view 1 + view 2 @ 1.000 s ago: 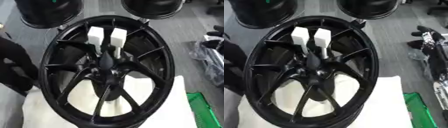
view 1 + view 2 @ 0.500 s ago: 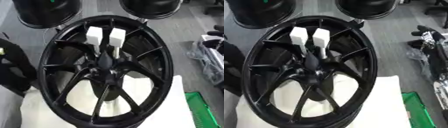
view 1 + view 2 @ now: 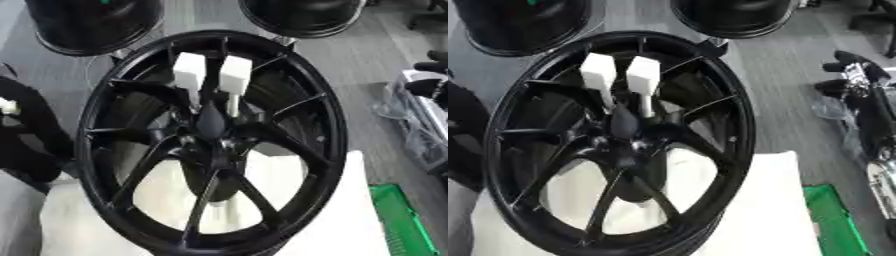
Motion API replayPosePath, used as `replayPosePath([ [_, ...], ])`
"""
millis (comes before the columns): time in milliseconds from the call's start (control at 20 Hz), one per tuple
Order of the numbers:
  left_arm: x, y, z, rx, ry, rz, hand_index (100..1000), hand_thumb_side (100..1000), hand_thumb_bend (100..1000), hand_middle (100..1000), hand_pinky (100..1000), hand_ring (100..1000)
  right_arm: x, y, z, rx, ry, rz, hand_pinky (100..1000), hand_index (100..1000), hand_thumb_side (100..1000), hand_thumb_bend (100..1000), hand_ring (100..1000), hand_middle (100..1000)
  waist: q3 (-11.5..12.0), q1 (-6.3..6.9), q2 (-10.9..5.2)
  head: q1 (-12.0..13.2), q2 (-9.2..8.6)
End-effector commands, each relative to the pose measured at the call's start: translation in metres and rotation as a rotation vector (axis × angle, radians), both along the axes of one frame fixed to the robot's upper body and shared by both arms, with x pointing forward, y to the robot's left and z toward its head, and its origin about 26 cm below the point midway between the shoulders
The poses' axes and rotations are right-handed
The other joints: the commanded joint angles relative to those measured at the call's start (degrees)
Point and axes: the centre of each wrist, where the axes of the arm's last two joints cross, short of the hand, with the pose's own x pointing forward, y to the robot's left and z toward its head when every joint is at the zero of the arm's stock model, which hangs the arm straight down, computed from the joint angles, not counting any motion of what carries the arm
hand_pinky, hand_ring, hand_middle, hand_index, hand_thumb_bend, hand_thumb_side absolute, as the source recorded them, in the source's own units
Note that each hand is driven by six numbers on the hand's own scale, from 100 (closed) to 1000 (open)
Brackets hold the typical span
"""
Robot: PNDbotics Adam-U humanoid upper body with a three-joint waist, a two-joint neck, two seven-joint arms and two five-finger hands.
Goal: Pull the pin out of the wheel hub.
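Grey flooring fills the background, with two more black wheels (image 3: 96,25) lying at the top of the frame. White padding (image 3: 763,200) covers the worktop in the lower part of the picture, and a green crate (image 3: 398,220) shows at the lower right. On the padding lies the black wheel hub (image 3: 210,145), filling the centre of both views, its spokes running out from a dark central boss. Two pins with white block heads (image 3: 213,75) stand side by side in the upper part of the hub, just above the boss, their pale shafts pointing down toward it. At the left edge a dark shape (image 3: 26,135) hangs beside the rim, apparently the robot's left hand; its fingers cannot be made out. Black equipment (image 3: 864,100) sits at the right edge.
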Motion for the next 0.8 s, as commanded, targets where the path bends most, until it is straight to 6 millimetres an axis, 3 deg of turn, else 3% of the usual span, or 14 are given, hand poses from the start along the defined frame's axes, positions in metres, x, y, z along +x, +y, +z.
replayPosePath([
  [50, -0.0020, 0.0005, 0.0149, 0.029, -0.029, -0.007, 821, 520, 298, 786, 695, 745, -0.0006, -0.0019, 0.0111, -0.017, -0.030, 0.001, 764, 854, 772, 100, 654, 739, 0.02, 0.06, -0.79, 0.04, -0.50],
  [200, -0.0022, 0.0000, 0.0152, 0.038, -0.029, -0.013, 833, 572, 341, 807, 721, 767, -0.0006, -0.0018, 0.0112, -0.019, -0.030, 0.002, 764, 854, 772, 100, 654, 739, 0.02, 0.07, -0.81, 0.06, -0.49],
  [500, -0.0023, -0.0010, 0.0158, 0.040, -0.036, -0.011, 824, 520, 278, 785, 700, 749, -0.0007, -0.0015, 0.0111, -0.020, -0.029, 0.004, 764, 854, 772, 100, 654, 739, 0.04, 0.07, -0.84, 0.21, -0.44],
  [600, -0.0021, -0.0013, 0.0158, 0.035, -0.041, -0.008, 822, 496, 242, 774, 687, 739, -0.0006, -0.0014, 0.0111, -0.020, -0.029, 0.004, 764, 854, 771, 100, 654, 739, 0.03, 0.08, -0.85, 0.25, -0.39],
  [700, -0.0020, -0.0016, 0.0172, 0.024, -0.062, 0.007, 802, 429, 100, 751, 654, 712, -0.0006, -0.0014, 0.0111, -0.020, -0.029, 0.003, 764, 854, 771, 100, 654, 739, 0.04, 0.08, -0.88, 0.31, -0.40],
  [800, -0.0021, -0.0055, 0.0217, -0.023, -0.155, 0.020, 779, 441, 100, 726, 619, 686, -0.0007, -0.0015, 0.0109, -0.019, -0.029, 0.003, 764, 854, 770, 100, 654, 739, 0.10, 0.05, -0.93, 0.33, -0.42],
])
